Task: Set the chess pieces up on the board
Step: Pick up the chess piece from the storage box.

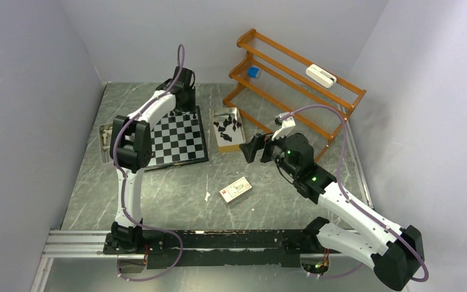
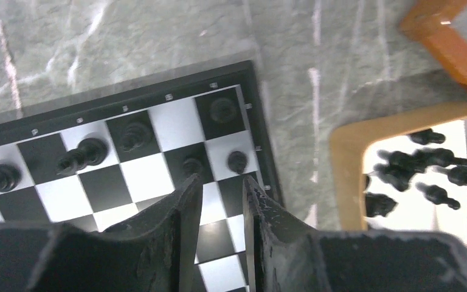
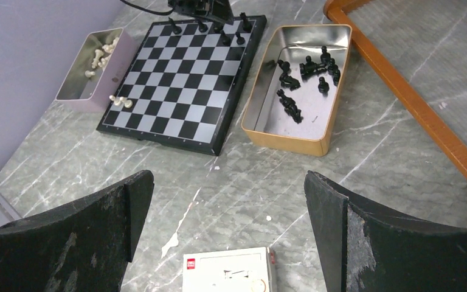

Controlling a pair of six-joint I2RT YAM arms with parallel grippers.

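Marble table (image 1: 176,194): left tool (image 2: 222,182) hovers slightly parted over black pieces (image 2: 237,161) on the board (image 2: 176,121); right tool (image 3: 228,176) gapes.

veined table (image 1: 158,201) under board (image 1: 179,140), tin (image 3: 286,140), rack (image 3: 413,97)

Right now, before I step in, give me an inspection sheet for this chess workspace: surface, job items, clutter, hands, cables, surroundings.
Surface: grey marbled table, a few white flecks.
Job's things: board lies flat at the left. Some black pieces stand on its far rows, more lie in the tan tin. Pale pieces sit in the pink tin, with two on the board's edge beside it.
Clutter: small white box mid-table; wooden rack far right.
Hands: left hand over the board's far edge, narrowly open, empty. Right hand wide open, empty, above bare table.
Cables: purple cables loop off both arms, clear of the pieces.
Surroundings: plain walls on three sides.
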